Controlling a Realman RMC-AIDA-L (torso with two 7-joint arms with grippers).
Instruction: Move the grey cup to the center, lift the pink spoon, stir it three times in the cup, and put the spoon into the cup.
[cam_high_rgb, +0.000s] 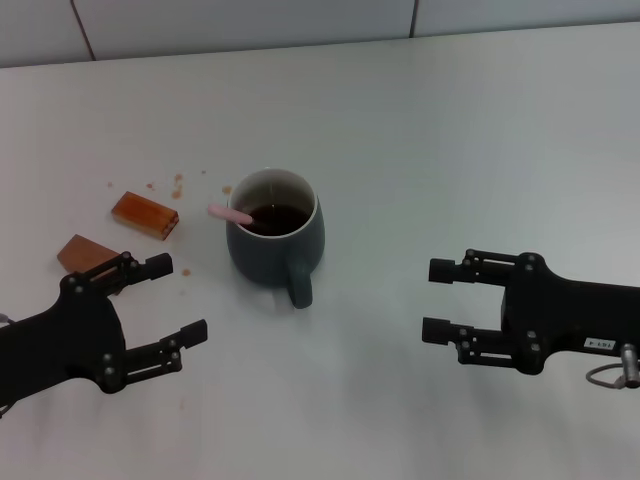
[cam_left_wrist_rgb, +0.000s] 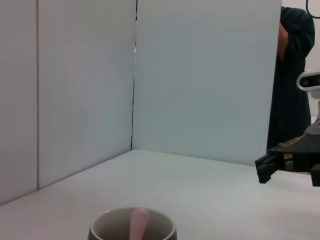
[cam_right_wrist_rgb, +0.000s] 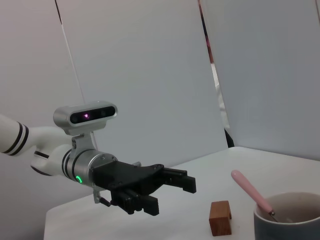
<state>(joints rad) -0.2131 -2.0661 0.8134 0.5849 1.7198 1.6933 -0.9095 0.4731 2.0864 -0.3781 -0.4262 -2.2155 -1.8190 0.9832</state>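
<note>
spoon (cam_high_rgb: 232, 213) in cup (cam_high_rgb: 274, 240) at table (cam_high_rgb: 480, 130) centre, two blocks (cam_high_rgb: 145, 214) left of cup, hands either side

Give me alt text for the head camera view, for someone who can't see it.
A grey cup of dark liquid stands mid-table with a pink spoon resting inside, its handle over the rim. Two brown blocks lie to its left. The left pincer and right pincer sit open on either side, holding nothing.

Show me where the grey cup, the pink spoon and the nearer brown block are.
grey cup (cam_high_rgb: 262, 255): head view, on its outer wall.
pink spoon (cam_high_rgb: 229, 213): head view, on the pink handle sticking over the rim.
brown block (cam_high_rgb: 145, 215): head view, on its top face.
</note>
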